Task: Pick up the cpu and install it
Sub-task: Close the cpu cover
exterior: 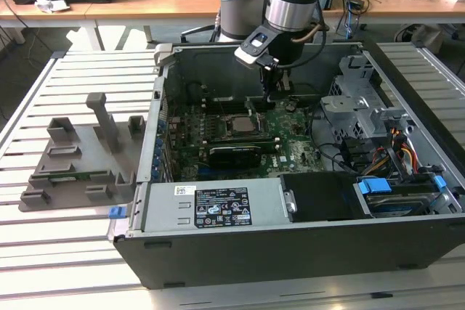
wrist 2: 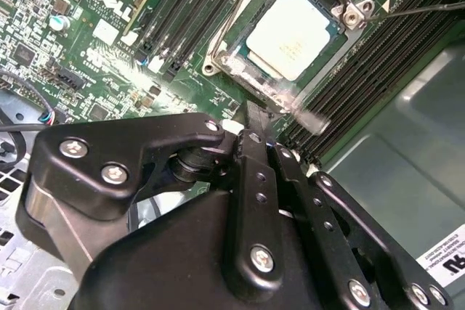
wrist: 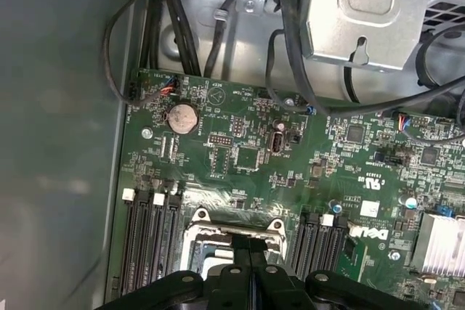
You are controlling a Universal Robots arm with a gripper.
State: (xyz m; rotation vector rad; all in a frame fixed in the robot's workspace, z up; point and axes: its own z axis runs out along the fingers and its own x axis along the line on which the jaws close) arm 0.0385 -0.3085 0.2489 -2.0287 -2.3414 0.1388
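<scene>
Second wrist view shows the cpu (wrist 2: 294, 34) lying in the socket (wrist 2: 220, 52) on the motherboard (wrist 2: 94, 56); the fingers (wrist 2: 254, 123), closed together and empty, hover just beside the socket's edge.

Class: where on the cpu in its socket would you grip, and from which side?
Probably two opposite edges of the cpu, at its thin rim, coming straight down from above: it lies flat inside the socket frame, and its smooth top plate gives nothing to pinch.

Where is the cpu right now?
In the second wrist view the cpu lies in the socket frame on the motherboard, with memory slots on both sides, just beyond the hand.
</scene>
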